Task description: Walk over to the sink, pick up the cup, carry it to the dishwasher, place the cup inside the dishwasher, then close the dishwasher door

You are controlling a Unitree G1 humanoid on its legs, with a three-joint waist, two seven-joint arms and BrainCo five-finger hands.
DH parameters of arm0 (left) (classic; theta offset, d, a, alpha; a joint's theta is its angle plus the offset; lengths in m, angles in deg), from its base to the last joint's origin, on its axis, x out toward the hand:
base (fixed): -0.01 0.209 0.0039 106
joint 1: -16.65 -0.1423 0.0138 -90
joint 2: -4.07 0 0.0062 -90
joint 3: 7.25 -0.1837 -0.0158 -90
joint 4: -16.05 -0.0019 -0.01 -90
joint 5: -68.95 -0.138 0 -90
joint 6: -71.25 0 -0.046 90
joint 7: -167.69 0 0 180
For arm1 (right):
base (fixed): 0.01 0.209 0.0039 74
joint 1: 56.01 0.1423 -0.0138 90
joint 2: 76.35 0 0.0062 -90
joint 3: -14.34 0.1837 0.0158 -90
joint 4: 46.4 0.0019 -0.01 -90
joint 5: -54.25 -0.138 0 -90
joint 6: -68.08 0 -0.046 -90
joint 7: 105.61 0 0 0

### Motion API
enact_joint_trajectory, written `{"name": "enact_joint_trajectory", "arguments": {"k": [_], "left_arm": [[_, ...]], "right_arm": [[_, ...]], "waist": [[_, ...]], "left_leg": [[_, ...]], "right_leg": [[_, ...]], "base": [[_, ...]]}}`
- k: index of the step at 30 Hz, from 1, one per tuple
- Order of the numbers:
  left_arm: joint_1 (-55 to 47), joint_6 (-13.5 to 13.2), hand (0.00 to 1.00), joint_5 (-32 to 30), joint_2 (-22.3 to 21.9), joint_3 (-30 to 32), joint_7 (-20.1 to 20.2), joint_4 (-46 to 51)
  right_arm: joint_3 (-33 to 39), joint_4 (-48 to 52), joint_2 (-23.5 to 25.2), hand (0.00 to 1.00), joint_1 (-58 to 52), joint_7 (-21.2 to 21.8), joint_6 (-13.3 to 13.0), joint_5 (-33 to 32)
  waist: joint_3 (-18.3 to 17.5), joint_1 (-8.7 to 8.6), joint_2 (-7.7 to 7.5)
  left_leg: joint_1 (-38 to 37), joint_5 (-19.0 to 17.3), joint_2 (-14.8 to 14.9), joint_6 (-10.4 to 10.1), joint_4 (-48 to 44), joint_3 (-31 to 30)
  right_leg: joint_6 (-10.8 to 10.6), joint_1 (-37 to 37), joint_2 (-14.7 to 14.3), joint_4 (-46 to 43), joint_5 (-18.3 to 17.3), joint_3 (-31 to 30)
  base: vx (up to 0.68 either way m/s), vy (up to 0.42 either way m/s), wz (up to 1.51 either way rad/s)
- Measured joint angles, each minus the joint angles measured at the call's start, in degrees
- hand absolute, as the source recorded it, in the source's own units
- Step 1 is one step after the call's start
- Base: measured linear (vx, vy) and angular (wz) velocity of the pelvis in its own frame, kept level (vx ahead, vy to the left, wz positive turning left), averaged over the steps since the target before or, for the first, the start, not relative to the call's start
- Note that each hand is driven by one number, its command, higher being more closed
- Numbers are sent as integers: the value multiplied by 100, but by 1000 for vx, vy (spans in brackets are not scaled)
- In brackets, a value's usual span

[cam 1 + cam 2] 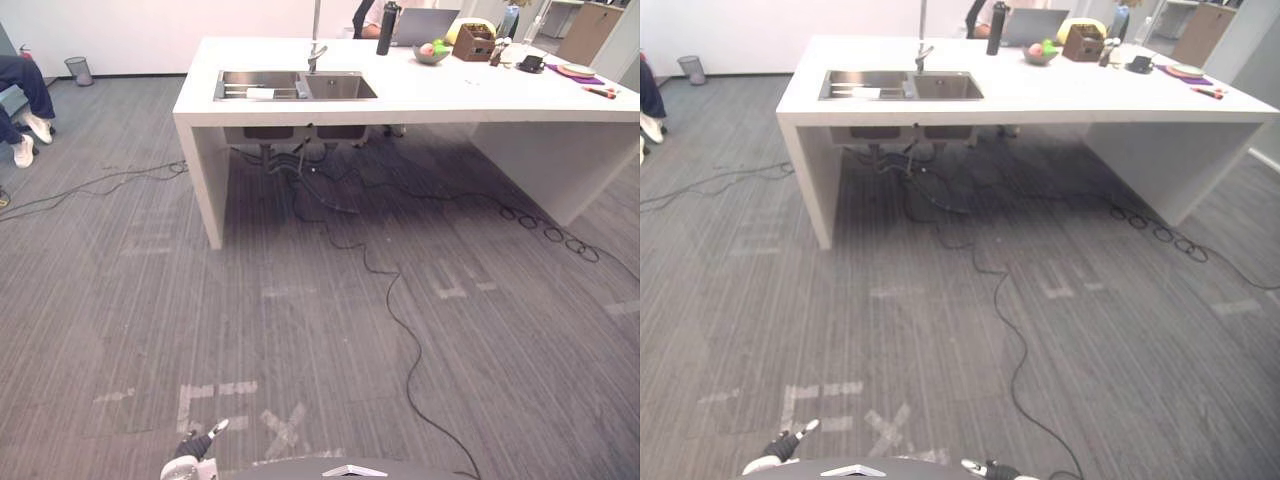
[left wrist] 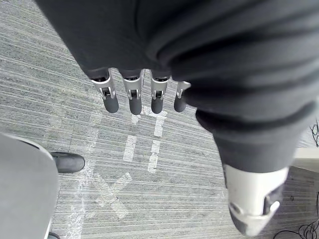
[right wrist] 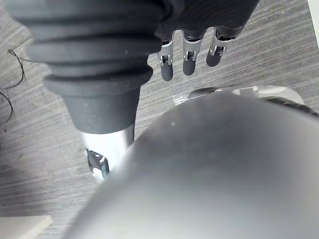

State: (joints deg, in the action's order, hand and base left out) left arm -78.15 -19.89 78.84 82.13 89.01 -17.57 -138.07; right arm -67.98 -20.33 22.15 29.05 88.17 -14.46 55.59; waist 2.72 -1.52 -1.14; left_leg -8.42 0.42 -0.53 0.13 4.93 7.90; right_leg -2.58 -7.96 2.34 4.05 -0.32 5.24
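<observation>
We are not making out the cup from this far off; we are judging that it is sitting in the stainless-steel double-basin sink, sunk into the long white table, well apart from us across the grey striped carpet floor. We are reading this as the opening walk to the sink: the left robot hand and the right robot hand are hanging with fingers straight and relaxed, holding nothing. The next move is calling for steps forward until the basins are lying within reach.
</observation>
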Motion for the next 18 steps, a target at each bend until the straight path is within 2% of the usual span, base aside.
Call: {"name": "enact_joint_trajectory", "arguments": {"k": [4,8,18], "left_arm": [[20,108,0,19,35,-37,316,0],[57,131,0,12,86,-232,417,-12],[78,363,0,337,144,-412,294,-10]], "right_arm": [[-57,-2,-5,0,63,-2,28,350],[-77,-5,-7,0,70,-14,30,362],[-166,-7,-19,0,80,-28,25,357]], "waist": [[0,2,-1],[6,9,-6],[28,8,-31]], "left_leg": [[1,-1,3,-1,0,-10],[-11,-8,3,-11,0,-20],[-54,-6,0,-9,0,-33]], "right_leg": [[1,-20,-6,36,10,14],[-2,-43,-7,52,13,26],[-11,-93,-5,52,6,37]], "base": [[-13,-26,1],[-9,-25,1],[-13,-11,0]]}}
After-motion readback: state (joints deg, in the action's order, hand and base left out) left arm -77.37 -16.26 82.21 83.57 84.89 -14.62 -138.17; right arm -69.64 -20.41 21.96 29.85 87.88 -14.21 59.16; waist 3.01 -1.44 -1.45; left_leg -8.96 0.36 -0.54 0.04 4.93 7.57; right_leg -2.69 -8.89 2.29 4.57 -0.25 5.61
